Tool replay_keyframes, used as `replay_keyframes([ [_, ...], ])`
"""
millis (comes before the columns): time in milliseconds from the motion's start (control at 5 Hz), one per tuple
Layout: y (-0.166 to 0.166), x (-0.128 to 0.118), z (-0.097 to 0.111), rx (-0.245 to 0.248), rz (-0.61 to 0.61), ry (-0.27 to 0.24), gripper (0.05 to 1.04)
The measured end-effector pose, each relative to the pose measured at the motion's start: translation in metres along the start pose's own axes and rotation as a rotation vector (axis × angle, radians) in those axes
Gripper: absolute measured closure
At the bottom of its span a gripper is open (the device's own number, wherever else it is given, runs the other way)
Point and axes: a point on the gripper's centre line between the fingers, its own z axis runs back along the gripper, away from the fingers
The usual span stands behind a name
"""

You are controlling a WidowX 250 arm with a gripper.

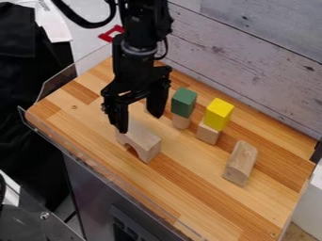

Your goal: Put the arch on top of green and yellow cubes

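Pale wooden arch [143,141]: is resting on the striped wooden surface [75,110]; is needing centred, level gripping, then high lifting;
Black pincer [138,121]: is hanging beside the arch, tips apart;
Green cube [184,101], yellow cube [218,113]: are sitting on wooden supports [209,133] beyond the arch, risking toppling;
Rounded wooden block [240,162]: is lying apart from the arch.

table [195,193]: striped wood
clear rim [66,77]: along the table's left and near edges
cylinder [181,123]: pale wood, upright, toward the back
wood cube [208,134]: pale, just right of cylinder
rounded block [241,162]: pale wood, lying on table, right side
wall [245,47]: grey planks, behind table
red frame [108,34]: beyond table, upper left
black cloth [28,75]: left of table
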Motion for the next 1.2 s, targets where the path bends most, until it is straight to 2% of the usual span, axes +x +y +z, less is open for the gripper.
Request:
replay_keyframes([
  [200,0.002,0.002,-0.008,0.004,0.031,0.019,0.083],
  [1000,0.007,0.002,-0.032,0.073,0.08,0.044,0.083],
  [1200,0.009,0.001,-0.04,0.096,0.101,0.052,0.119],
])
